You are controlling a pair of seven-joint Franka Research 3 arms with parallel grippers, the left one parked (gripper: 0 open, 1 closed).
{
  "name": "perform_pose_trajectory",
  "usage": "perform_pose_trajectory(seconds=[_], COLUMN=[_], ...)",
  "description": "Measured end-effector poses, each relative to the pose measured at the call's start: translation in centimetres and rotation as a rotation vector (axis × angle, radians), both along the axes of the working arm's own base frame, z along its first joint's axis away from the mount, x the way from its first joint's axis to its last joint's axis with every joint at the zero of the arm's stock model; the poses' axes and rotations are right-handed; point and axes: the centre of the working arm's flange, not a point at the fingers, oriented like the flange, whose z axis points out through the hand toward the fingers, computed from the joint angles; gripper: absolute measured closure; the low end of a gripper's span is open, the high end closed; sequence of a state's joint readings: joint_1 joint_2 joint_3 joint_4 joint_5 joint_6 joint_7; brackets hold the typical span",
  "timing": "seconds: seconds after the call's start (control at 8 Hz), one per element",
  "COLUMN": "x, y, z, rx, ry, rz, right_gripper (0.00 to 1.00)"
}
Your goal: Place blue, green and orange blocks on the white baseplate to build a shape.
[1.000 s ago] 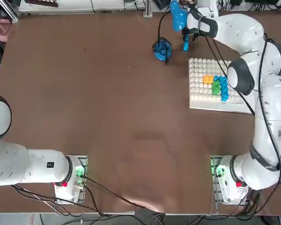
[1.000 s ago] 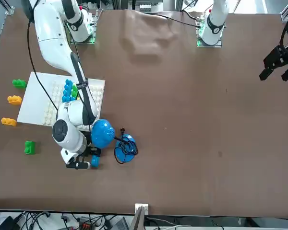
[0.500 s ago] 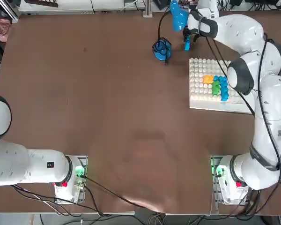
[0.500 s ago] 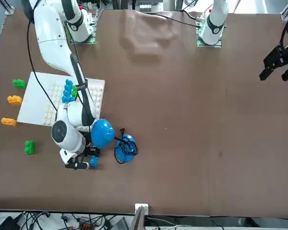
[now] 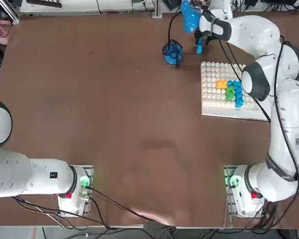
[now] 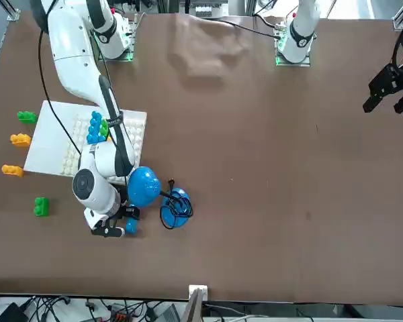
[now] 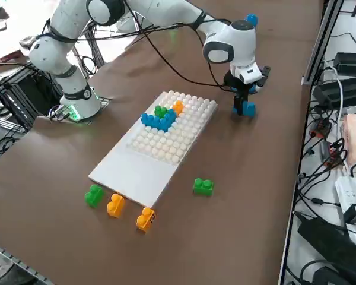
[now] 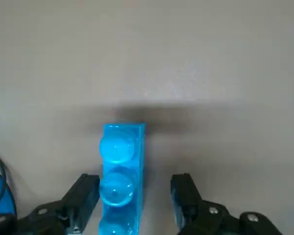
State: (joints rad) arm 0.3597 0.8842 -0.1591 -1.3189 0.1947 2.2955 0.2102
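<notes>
Right wrist view: my right gripper (image 8: 134, 196) straddles a blue block (image 8: 120, 181) lying on the table beyond the white baseplate (image 5: 224, 102), fingers apart on either flank, lined up to close on its long sides. Shape (image 5: 231, 91) sits on the studs, awaiting more bricks.

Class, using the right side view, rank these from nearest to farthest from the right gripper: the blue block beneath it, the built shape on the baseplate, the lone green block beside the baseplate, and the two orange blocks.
1. blue block, between the fingers of the right gripper.
2. shape, on the studded baseplate.
3. lone green block, on the table beside the baseplate.
4. orange blocks, past the baseplate's smooth end.
</notes>
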Motion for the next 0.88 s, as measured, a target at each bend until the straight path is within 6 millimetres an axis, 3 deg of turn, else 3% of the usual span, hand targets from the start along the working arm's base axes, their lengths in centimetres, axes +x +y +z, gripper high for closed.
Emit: perform_pose_trajectory(seconds=[0.88], x=[0.0], y=[0.1], z=[0.03], rx=[0.013], ry=[0.004], rz=[-0.117], right_gripper=[0.25])
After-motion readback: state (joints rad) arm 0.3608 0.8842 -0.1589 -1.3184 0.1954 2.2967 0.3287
